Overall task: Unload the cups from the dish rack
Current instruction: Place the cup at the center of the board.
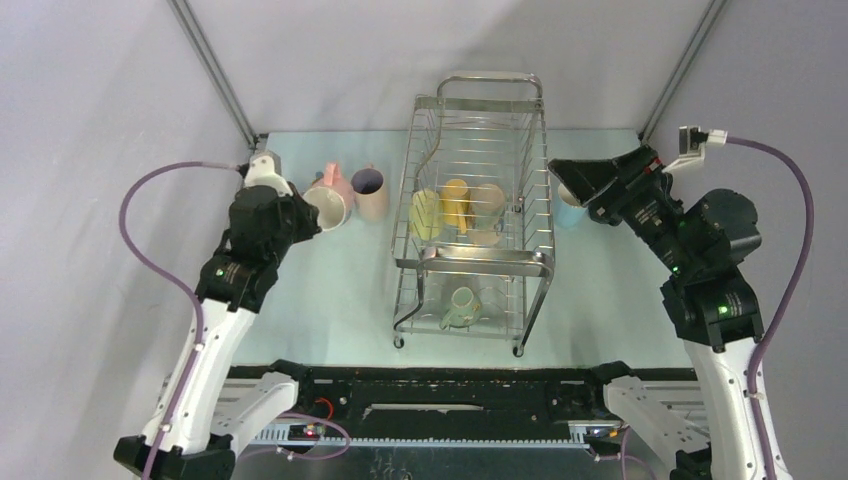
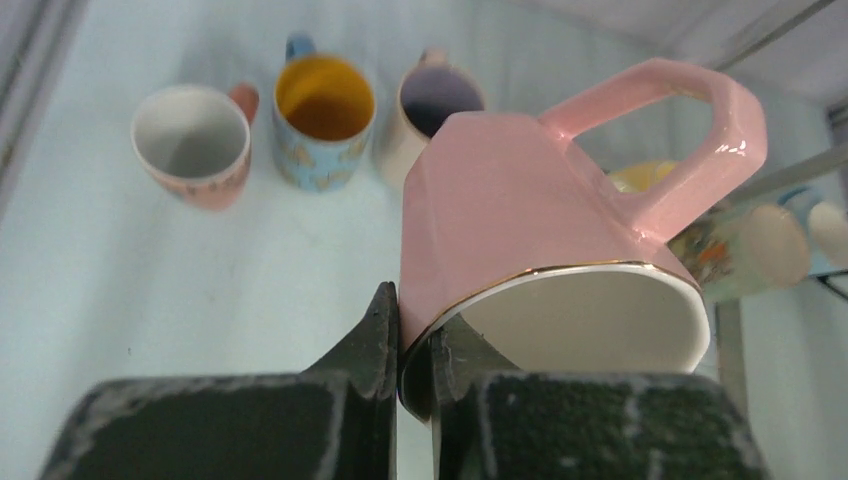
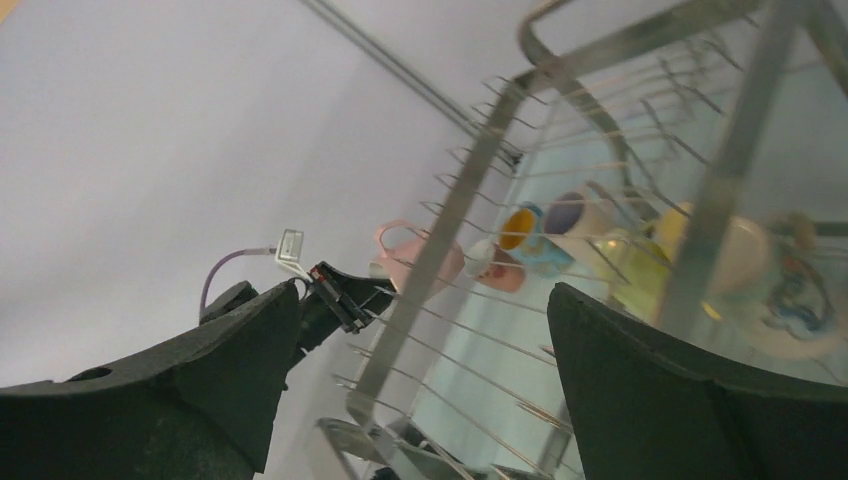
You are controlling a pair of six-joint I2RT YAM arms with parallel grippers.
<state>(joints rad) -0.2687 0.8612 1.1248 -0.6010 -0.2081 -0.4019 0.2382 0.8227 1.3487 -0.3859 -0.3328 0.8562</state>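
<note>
Currently left gripper (image 2: pixel 413 335) pinching pink mug's (image 2: pixel 500 215) rim, likely for setting beside unloaded cups (image 2: pixel 322 120) near table's (image 1: pixel 330 300) far-left corner; right gripper (image 3: pixel 415 335) hovering, jaws spread, beside dish rack (image 1: pixel 487 258).

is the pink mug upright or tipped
Tipped: the pink mug is turned sideways, mouth toward the wrist camera, rim pinched between the left fingers.

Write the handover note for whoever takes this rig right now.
Grippers: the left gripper is shut on the rim of the pink mug, which is tilted, left of the dish rack. The right gripper is open and empty at the rack's right side.
Done: salmon mug, blue mug and purple-lined mug stand on the table.
Left: set the pink mug down. Then unload the yellow mug, orange mug and cream mug from the upper tier, and the pale green mug from the lower tier.
</note>
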